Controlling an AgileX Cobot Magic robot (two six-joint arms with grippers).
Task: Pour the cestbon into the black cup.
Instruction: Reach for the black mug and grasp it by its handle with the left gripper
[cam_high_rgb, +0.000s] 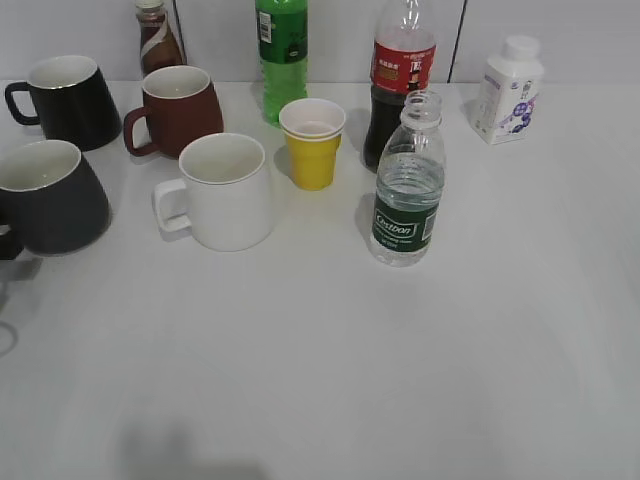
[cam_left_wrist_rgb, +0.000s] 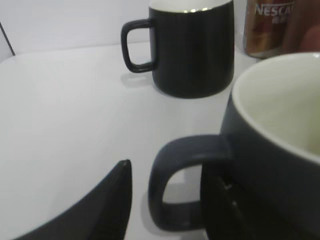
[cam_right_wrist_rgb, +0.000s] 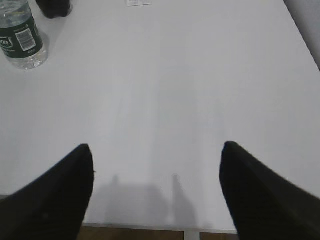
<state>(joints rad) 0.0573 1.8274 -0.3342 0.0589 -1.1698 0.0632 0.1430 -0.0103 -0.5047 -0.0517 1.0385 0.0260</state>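
Observation:
The cestbon (cam_high_rgb: 407, 190) stands upright and uncapped right of the table's middle, partly filled; its base also shows at the top left of the right wrist view (cam_right_wrist_rgb: 22, 40). The black cup (cam_high_rgb: 45, 195) stands at the left edge, off-white inside. In the left wrist view the black cup (cam_left_wrist_rgb: 270, 130) fills the right side. My left gripper (cam_left_wrist_rgb: 170, 167) is open, with the cup's loop handle between its fingers and a gap beside the left finger. My right gripper (cam_right_wrist_rgb: 156, 146) is open and empty above the table's front edge, far from the bottle.
A glossy black mug (cam_high_rgb: 70, 100), maroon mug (cam_high_rgb: 180, 110), white mug (cam_high_rgb: 225, 190) and yellow paper cup (cam_high_rgb: 312, 142) stand nearby. A green soda bottle (cam_high_rgb: 283, 50), cola bottle (cam_high_rgb: 400, 70), white bottle (cam_high_rgb: 508, 90) and Nescafe bottle (cam_high_rgb: 157, 40) line the back.

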